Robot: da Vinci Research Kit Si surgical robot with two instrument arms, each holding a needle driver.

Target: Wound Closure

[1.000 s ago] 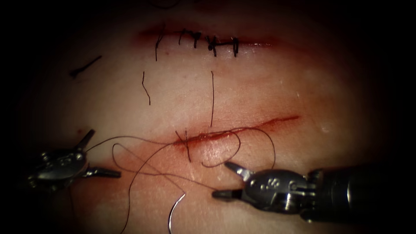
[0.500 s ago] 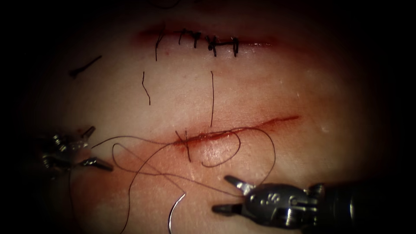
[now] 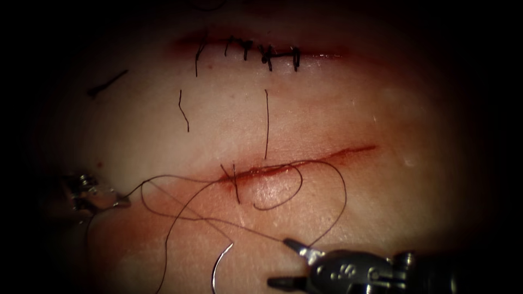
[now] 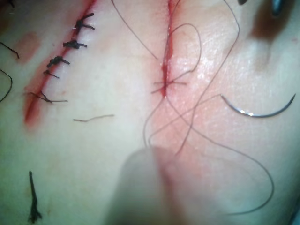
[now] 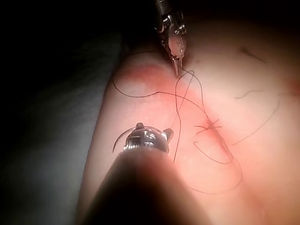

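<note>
The left claw (image 3: 117, 200) has closed over the last second and is now clamped on the thread (image 3: 180, 177) left of the cut (image 3: 294, 163) — a thread-gathering step, I judge. The right claw (image 3: 289, 261) stands apart, holding nothing. The needle (image 3: 219, 265) lies free on the near tissue (image 3: 327, 109), out of it — gripping it would call for squaring the open claw to its curve.
</note>
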